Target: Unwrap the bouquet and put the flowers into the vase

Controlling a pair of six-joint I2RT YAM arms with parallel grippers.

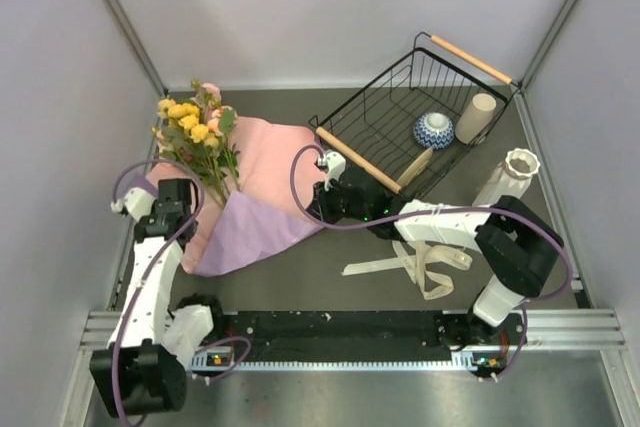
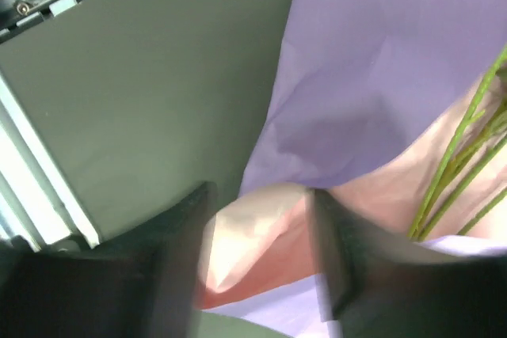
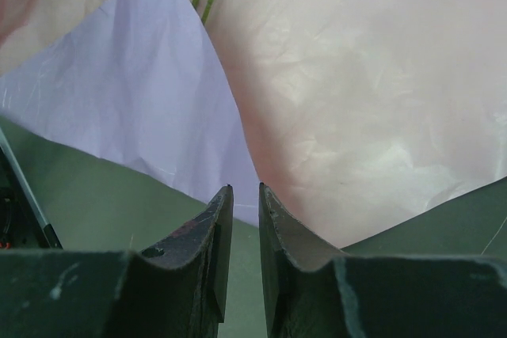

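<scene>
The wrapping paper [image 1: 270, 172] is only partly open at left centre of the top view, pink inside and lilac on its lower flap. The flowers [image 1: 192, 129] lie on its upper left part, with the blooms toward the upper left corner and the stems running down across the sheet. The cream ribbon [image 1: 425, 265] lies loose on the worktop [image 1: 300, 282] at lower right of centre, so the untying is judged done. The vase [image 1: 518, 169] stands upright at the right, near the wire basket [image 1: 475, 59] and well apart from the flowers; no flowers are in it.

The left arm [image 1: 150, 267] is positioned at the sheet's left edge. In its wrist view the left jaws stand apart, with a fold of pink paper between them and green stems [image 2: 451, 164] at the right; no pinch is evident. The right arm [image 1: 450, 222] is positioned at the sheet's right edge. The right jaws are nearly closed, with only a thin slit left, and their tips are at the paper's border. Whether the edge is caught there cannot be told. The sheet is probably being spread and steadied from both sides, so that the stems can be lifted off it cleanly.
</scene>
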